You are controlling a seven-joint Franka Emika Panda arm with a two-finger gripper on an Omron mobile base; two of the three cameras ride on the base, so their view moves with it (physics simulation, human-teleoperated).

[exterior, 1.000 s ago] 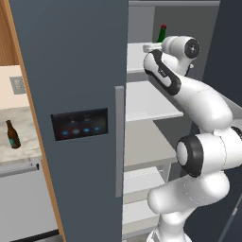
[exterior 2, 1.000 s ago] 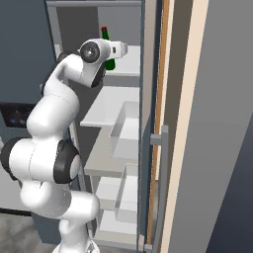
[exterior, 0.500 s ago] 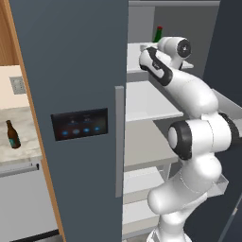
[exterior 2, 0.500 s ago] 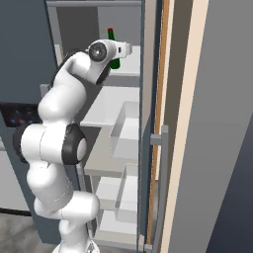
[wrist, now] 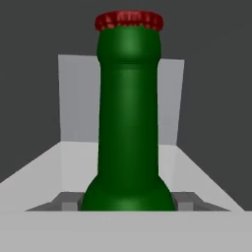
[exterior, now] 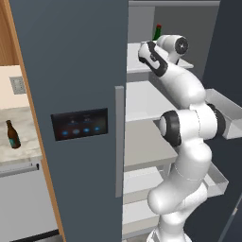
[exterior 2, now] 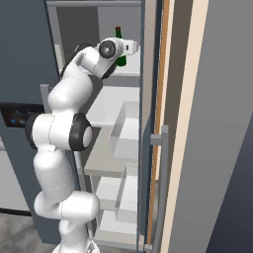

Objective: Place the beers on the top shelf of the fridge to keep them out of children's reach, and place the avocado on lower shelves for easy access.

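Note:
The fridge [exterior: 71, 71] stands with its right side open. My gripper [wrist: 127, 202] is shut on the green beer [wrist: 128, 123], an upright bottle with a red cap. I hold it over the top shelf [exterior: 137, 61], deep inside; whether its base rests on the panel I cannot tell. From the right the green beer [exterior 2: 118, 34] rises behind my hand, above the top shelf [exterior 2: 132, 70]. The brown beer [exterior: 12, 134] stands on the counter left of the fridge. Lower shelves [exterior: 142, 101] lie under my arm. The avocado is out of view.
Grey door bins [exterior: 222, 113] hang on the open door to the right of my arm, and another bin [exterior: 215, 182] sits lower. A wooden cabinet side [exterior 2: 163, 99] flanks the opening. The closed door's bar handle [exterior: 119, 142] is just left of my arm.
My arm has stretched further into the fridge, carrying the green beer deeper over the top shelf. The grip has stayed shut.

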